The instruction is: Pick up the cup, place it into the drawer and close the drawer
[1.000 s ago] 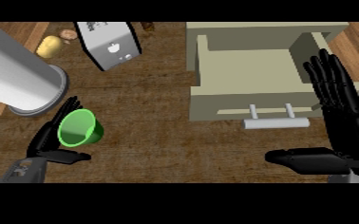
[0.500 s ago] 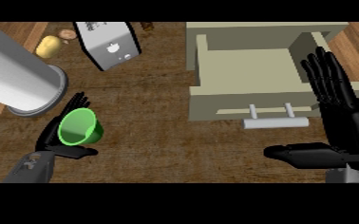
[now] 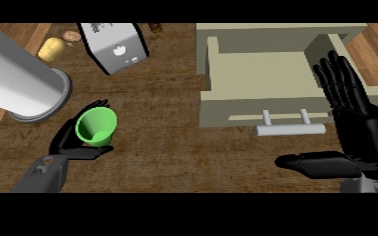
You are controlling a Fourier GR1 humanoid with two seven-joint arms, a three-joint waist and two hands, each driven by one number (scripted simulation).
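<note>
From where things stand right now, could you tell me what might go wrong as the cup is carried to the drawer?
The left hand holds the green cup close beside the tall grey cylinder; a lift could brush it. The path to the open drawer passes near the tilted white box. The open right hand sits at the drawer's right side and might crowd the placement.

Light is even and moderately dim, with no single visible source. The wooden counter [image 3: 162,130] reads dark brown, the open drawer [image 3: 258,75] pale and flatly lit. Shadows are faint. The grey cylinder [image 3: 26,87] shows soft shading, without glare. Wood grain looks smeared.
</note>
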